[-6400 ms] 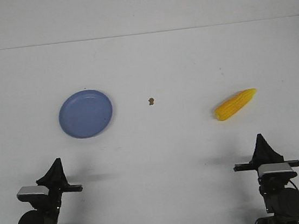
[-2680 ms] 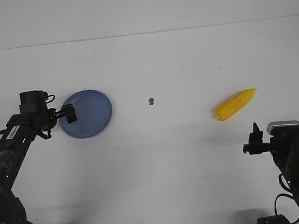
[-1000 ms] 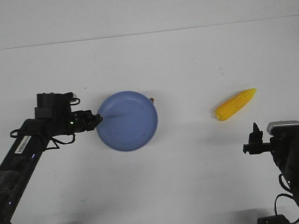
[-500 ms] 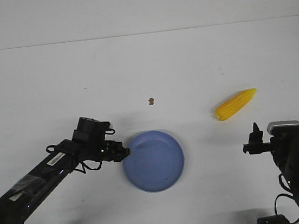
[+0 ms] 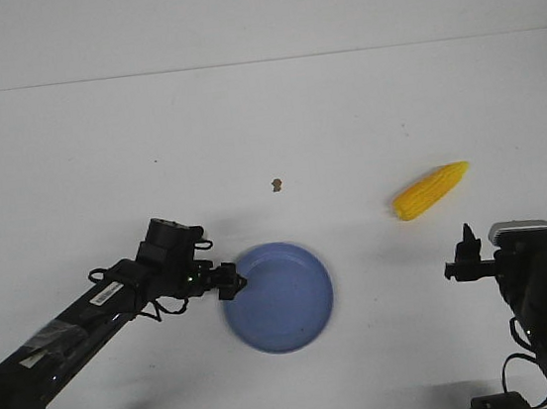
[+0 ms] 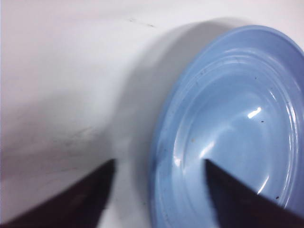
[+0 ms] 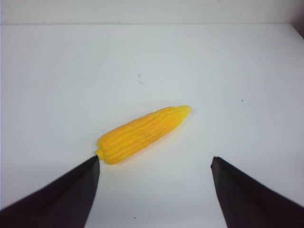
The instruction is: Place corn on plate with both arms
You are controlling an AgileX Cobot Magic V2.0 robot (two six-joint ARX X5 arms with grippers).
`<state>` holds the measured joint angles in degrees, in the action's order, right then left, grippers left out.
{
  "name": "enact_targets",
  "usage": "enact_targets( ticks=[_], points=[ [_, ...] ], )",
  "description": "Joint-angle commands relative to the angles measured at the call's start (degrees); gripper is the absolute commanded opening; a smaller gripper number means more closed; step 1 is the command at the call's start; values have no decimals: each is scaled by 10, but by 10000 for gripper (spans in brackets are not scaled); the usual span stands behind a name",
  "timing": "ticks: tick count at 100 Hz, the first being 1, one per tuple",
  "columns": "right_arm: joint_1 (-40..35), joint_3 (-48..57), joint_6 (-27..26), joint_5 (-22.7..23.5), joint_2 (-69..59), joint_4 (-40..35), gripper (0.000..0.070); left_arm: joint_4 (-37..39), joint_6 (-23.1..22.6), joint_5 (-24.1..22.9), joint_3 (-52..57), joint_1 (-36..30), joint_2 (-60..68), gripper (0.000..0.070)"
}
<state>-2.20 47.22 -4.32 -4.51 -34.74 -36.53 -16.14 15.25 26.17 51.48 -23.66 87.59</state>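
Observation:
The blue plate [image 5: 278, 297] lies flat on the white table, near the front and a little left of centre. My left gripper [image 5: 230, 282] is at the plate's left rim, its jaws apart. In the left wrist view the left gripper [image 6: 159, 161] straddles the plate's rim [image 6: 164, 142], one finger over the table and one over the plate. The yellow corn [image 5: 432, 190] lies on the table at the right, its tip pointing to the far right. My right gripper [image 5: 469, 240] is open and empty, just short of the corn [image 7: 142, 133]; in the right wrist view the right gripper [image 7: 155, 159] has its jaws wide apart.
A small brown speck [image 5: 276, 184] lies on the table beyond the plate, well left of the corn. The table's far edge meets a white wall [image 5: 250, 13].
My left arm has dragged the plate from the far left toward the front centre. In the last half second its jaws have opened at the rim. The right arm has risen and opened its jaws; the corn has not moved.

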Motion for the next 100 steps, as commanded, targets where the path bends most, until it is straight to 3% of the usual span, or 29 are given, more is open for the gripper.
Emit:
enact_targets(
  ticks=[1,21,40,49,68,86,100],
  points=[
    [0,10,-4,0,-2,14,498,14,4,2,5,0,2,595],
    [0,10,-6,2,-2,32,501,58,-19,-15,9,23,-73,595],
    [0,10,-56,2,-18,35,551,28,-108,-193,19,53,-201,595],
    [0,10,-76,2,-45,41,553,10,-125,-235,19,71,-245,594],
    [2,12,-157,0,-156,94,554,-45,-127,-252,19,108,-271,592],
    [29,24,-215,1,-289,157,556,-47,-126,-252,19,111,-271,592],
    [61,36,-263,40,-381,186,577,-48,-124,-251,19,110,-271,592]
  ],
)
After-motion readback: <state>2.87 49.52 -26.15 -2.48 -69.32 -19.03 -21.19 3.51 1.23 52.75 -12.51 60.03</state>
